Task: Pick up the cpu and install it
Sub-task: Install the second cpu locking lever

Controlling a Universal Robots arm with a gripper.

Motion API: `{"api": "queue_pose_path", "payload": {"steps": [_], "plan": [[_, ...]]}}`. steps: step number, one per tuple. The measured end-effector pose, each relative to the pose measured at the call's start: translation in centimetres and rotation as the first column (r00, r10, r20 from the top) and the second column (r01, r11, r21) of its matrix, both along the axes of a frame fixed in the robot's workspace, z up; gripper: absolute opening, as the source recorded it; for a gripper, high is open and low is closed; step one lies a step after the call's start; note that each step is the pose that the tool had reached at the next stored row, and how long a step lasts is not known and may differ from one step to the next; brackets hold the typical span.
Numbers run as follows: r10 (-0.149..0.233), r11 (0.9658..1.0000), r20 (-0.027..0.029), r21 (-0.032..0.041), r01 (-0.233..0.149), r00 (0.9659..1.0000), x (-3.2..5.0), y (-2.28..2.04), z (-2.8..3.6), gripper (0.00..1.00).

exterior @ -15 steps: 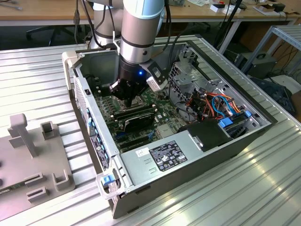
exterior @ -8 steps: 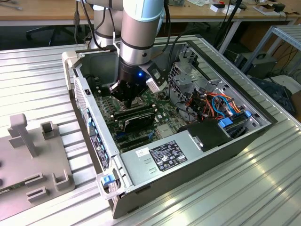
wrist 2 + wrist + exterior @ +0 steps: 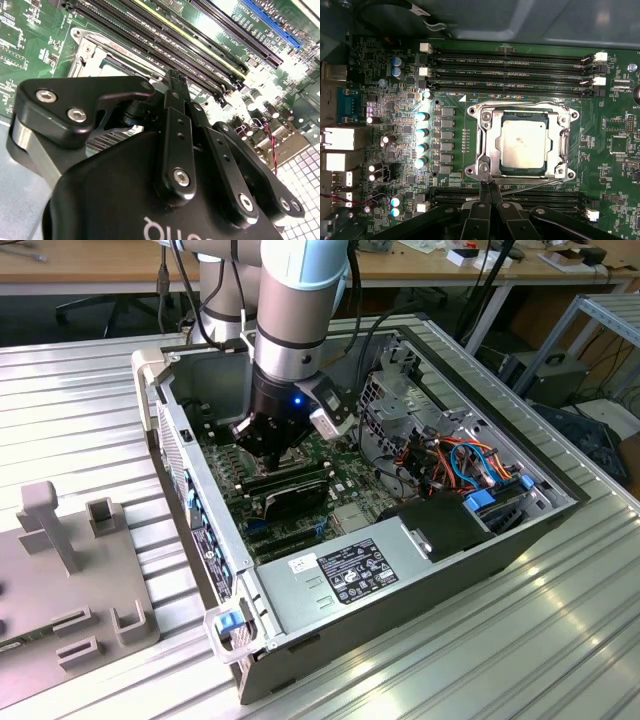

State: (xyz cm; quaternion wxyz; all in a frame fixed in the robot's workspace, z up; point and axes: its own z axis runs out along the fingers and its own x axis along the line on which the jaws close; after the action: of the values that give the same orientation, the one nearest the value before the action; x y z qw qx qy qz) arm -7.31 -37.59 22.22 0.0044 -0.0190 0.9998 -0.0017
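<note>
Cpu (image 3: 524, 141) sits seated in the motherboard socket (image 3: 485, 126) inside the case (image 3: 420, 585); claw (image 3: 488, 188) hangs beside the socket frame, fingers pressed together, holding nothing.

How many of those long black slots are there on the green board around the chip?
At least 4 in the first wrist view: long black slots run stacked beside the cpu in its socket. More slots sit on the opposite side, partly hidden by the gripper.
</note>
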Motion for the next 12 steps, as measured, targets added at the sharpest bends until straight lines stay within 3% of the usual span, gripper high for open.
{"api": "queue_pose_path", "payload": {"steps": [12], "plan": [[0.000,1.0000,0.0000,0.0000,0.000,1.0000,0.00,0.00,-0.32,0.11]]}}
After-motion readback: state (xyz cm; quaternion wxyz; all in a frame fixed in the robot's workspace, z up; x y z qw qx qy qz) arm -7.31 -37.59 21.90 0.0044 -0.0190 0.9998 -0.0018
